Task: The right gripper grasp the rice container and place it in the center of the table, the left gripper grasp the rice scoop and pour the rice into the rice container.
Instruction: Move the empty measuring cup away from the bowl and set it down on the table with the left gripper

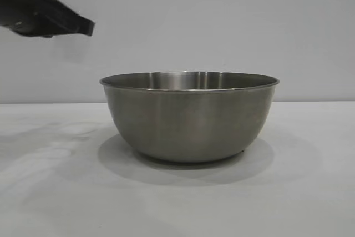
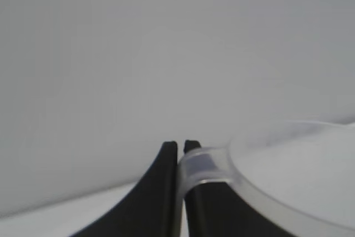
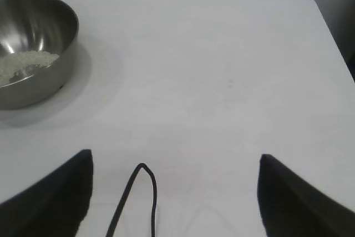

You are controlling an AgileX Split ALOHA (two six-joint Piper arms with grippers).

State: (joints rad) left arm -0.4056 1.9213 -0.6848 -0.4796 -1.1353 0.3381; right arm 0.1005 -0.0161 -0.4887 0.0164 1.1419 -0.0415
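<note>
- Rice (image 3: 25, 64) lies inside the bowl (image 1: 189, 116), mid-table (image 1: 310, 192); pouring looks done.
- Left gripper (image 2: 180, 151), up at ten o'clock, pinches the scoop (image 2: 213, 166).
- Right gripper (image 3: 175, 192) gapes, empty, well clear.
- Next: set scoop down.

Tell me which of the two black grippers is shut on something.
The left gripper, raised at the exterior view's upper left, is shut on the loop handle of the translucent plastic rice scoop. The right gripper is open and empty above the white table.

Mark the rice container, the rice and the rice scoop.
rice container (image 1: 188, 123): exterior view, front of its outer wall.
rice (image 3: 25, 62): right wrist view, heap inside the bowl.
rice scoop (image 2: 206, 165): left wrist view, its loop handle.
</note>
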